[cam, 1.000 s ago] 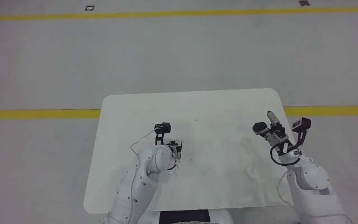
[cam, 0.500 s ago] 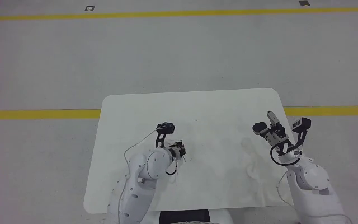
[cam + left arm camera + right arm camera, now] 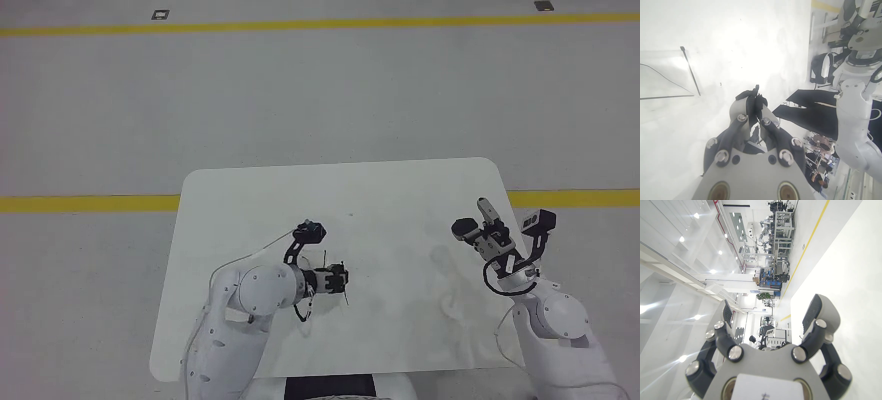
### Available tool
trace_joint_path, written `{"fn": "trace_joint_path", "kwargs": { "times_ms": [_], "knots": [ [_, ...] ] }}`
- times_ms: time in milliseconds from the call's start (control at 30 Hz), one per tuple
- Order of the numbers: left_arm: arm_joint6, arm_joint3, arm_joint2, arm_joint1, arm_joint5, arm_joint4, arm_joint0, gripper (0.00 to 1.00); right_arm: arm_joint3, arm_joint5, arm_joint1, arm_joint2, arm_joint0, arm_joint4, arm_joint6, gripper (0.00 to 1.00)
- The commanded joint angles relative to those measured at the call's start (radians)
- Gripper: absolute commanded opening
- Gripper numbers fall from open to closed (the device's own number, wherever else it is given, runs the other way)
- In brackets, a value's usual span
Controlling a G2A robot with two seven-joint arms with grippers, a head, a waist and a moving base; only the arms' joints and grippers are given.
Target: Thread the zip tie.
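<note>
Flagging status for you: the zip tie (image 3: pixel 691 73) is not threaded. In the left wrist view it runs out straight, with the square head at one end and the tail at the other. There is no loop, and the tail is nowhere near the head. It looks to be lying on the table (image 3: pixel 400 190), off to one side of the left gripper (image 3: pixel 755 93) and apart from its tips. Nothing is touching it.

Left gripper: fingers pressed together, sitting over the near-middle part of the table. A small dark stub (image 3: pixel 757 87) pokes out past the tips. That looks to be another zip tie pinched there, so treat it as closed with a grasp.

Right gripper (image 3: pixel 770 306): fingers spread wide with nothing between them. It's up by the table's right edge, pointing out at the room, well apart from the tie.

Progress, my read: you're basically at the start. Only the pick shows as done: no loop, no tail in the head. Left to do: get the second gripper on the other end of the held tie, bend it round, and feed the tail through the head. You'll likely need both arms in close, and the right one is far from the work.
</note>
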Motion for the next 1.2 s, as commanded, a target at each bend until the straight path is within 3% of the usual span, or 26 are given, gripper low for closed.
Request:
{"fn": "trace_joint_path", "kwargs": {
  "times_ms": [0,200,367,467,733,867,1167],
  "knots": [
    [-0.059,0.025,-0.028,0.006,-0.027,-0.163,-0.019,0.0,0.006,-0.032,0.002,-0.005,0.004,-0.029,0.052,1.0],
    [-0.158,0.096,-0.074,0.025,-0.098,-0.392,-0.065,0.0,0.034,-0.06,0.01,0.001,0.042,-0.077,0.179,1.0],
    [-0.158,0.141,-0.058,0.052,-0.133,-0.499,-0.084,0.0,0.013,-0.06,0.011,-0.012,0.058,-0.123,0.299,1.0],
    [-0.154,0.147,-0.061,0.067,-0.138,-0.49,-0.095,0.0,0.001,-0.06,0.012,-0.032,0.066,-0.145,0.389,1.0],
    [-0.154,0.147,-0.061,0.067,-0.138,-0.49,-0.095,0.0,0.001,-0.06,0.012,-0.032,0.066,-0.145,0.389,1.0],
    [-0.099,0.154,-0.055,0.076,-0.145,-0.503,-0.091,0.0,0.001,-0.06,0.012,-0.032,0.066,-0.145,0.389,1.0],
    [-0.047,0.072,-0.118,0.115,-0.12,-0.451,-0.042,0.0,0.001,-0.06,0.012,-0.032,0.066,-0.145,0.389,1.0]
  ]
}}
